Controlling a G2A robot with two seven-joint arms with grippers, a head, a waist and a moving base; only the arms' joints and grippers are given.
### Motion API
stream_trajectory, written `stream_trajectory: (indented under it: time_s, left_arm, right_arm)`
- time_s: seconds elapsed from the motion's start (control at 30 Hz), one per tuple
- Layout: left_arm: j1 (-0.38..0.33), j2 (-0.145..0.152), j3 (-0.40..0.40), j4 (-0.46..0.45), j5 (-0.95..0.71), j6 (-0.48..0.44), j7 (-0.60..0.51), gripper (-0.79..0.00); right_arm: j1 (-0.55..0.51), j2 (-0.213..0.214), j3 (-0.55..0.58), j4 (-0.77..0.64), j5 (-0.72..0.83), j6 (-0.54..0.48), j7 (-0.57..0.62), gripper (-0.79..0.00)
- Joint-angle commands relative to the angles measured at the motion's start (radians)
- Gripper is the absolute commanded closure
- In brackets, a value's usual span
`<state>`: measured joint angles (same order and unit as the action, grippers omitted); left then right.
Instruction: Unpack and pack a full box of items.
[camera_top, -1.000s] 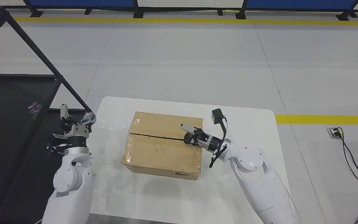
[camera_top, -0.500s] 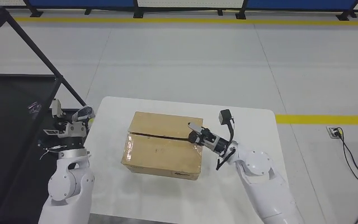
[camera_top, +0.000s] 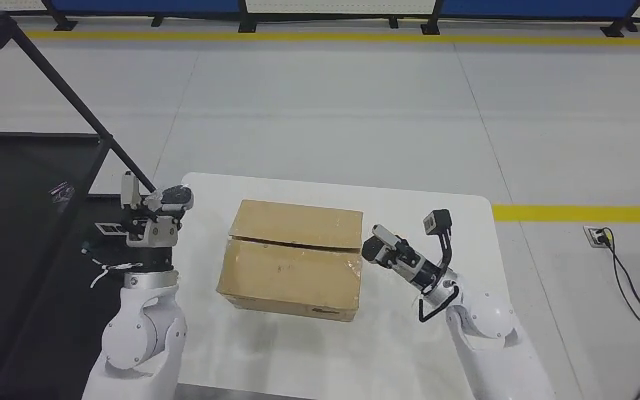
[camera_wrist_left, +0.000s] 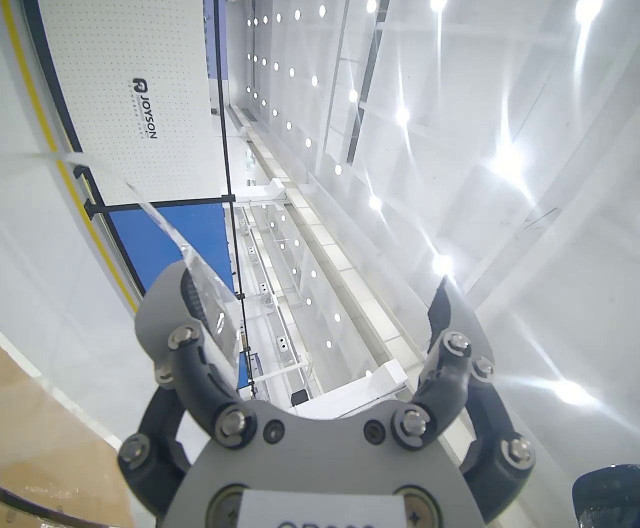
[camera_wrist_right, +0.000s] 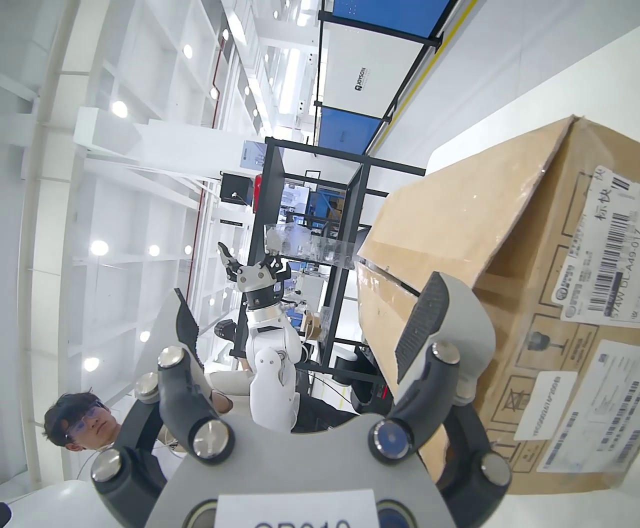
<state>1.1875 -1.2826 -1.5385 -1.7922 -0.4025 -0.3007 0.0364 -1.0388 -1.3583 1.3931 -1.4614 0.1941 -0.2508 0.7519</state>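
Pulling the clear tape (camera_wrist_left: 155, 217) off whole looks the step: it clings to one pad of the wide-spread left fingers (camera_wrist_left: 160, 310) (nothing pinched), so regrip first. The box (camera_wrist_right: 525, 280) sits on the worktop (camera_top: 430, 215) just beside the right fingers (camera_wrist_right: 462, 310), also wide.

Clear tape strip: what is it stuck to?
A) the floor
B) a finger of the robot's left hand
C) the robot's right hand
B: the clear tape strip clings to one finger of the open left hand, while the right hand is open with nothing in it beside the cardboard box.
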Motion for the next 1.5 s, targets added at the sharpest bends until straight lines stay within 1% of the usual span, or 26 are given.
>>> stream_trajectory:
  time_s: [0.0,0.17,0.3,0.33,0.57,0.73,1.1,1.47]
  left_arm:
    - [0.001,-0.002,0.022,-0.010,0.028,-0.002,-0.003,-0.785]
    - [0.007,-0.010,0.073,-0.036,0.073,-0.012,0.001,-0.785]
    - [0.007,-0.015,0.112,-0.038,0.132,-0.014,0.007,-0.785]
    - [0.006,-0.018,0.132,-0.035,0.143,-0.011,0.011,-0.785]
    - [-0.014,-0.031,0.207,-0.001,0.203,-0.013,0.027,-0.785]
    - [-0.031,-0.040,0.246,0.022,0.230,-0.012,0.033,-0.785]
    - [-0.058,-0.057,0.320,0.068,0.288,0.003,0.021,-0.785]
    - [-0.091,-0.077,0.386,0.137,0.316,0.015,0.013,-0.785]
  right_arm:
    - [-0.009,0.003,0.008,-0.002,0.007,-0.007,0.002,-0.785]
    - [-0.026,0.010,0.020,-0.007,0.018,-0.016,0.005,-0.785]
    - [-0.035,0.014,0.025,-0.008,0.025,-0.021,0.006,-0.785]
    - [-0.037,0.016,0.026,-0.008,0.027,-0.023,0.006,-0.785]
    - [-0.052,0.024,0.034,-0.010,0.041,-0.033,0.007,-0.785]
    - [-0.069,0.029,0.039,-0.016,0.046,-0.041,0.001,-0.785]
    - [-0.110,0.041,0.058,-0.020,0.069,-0.071,-0.001,-0.785]
    - [-0.145,0.052,0.074,-0.012,0.098,-0.101,-0.003,-0.785]
